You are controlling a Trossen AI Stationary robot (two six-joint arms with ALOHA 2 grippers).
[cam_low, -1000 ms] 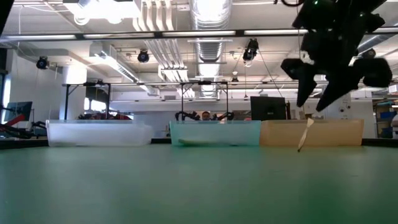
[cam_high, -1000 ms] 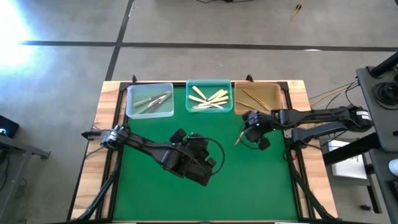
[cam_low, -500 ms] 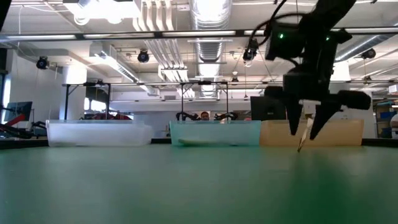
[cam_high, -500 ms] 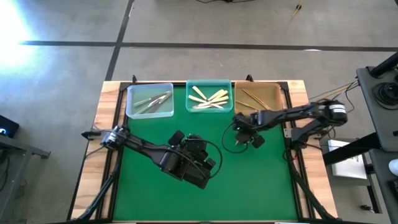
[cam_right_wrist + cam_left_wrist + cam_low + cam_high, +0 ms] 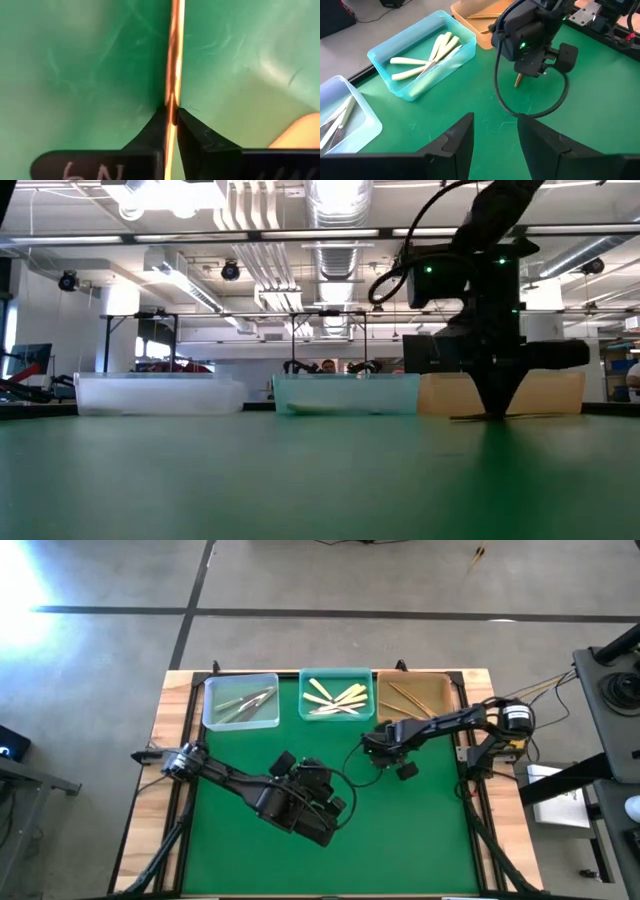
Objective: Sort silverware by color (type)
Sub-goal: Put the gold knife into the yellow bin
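Note:
A slim tan-brown wooden utensil [image 5: 175,55] lies on the green mat, a little short of the far trays. My right gripper [image 5: 172,117] stands over it pointing down, shut on it; the low view shows that gripper [image 5: 495,410] with its tips at the mat. One end of the utensil [image 5: 518,80] sticks out from under the gripper. My left gripper [image 5: 495,142] hovers open over the middle of the mat [image 5: 330,810], holding nothing. Other silverware lies sorted in the trays: silver pieces [image 5: 245,700], cream pieces [image 5: 335,697] and wooden pieces [image 5: 405,693]. My right gripper pinches the wooden utensil's slim shaft [image 5: 174,97] between its two fingertips, one on each long side. The fingers come from above, pointing down, and lie across the utensil. The rest of the utensil runs on along the mat.
Three square trays stand in a row along the far edge: a clear one [image 5: 240,677], a blue one [image 5: 336,671] and a tan one [image 5: 447,700]. Green mat lies bare toward the near edge [image 5: 400,840]. The right arm's cable loops beside its gripper [image 5: 560,100].
My right gripper has come down to the mat and gone toward the table's left edge, tipping over to point down. Its fingers, open before, have shut on the wooden utensil.

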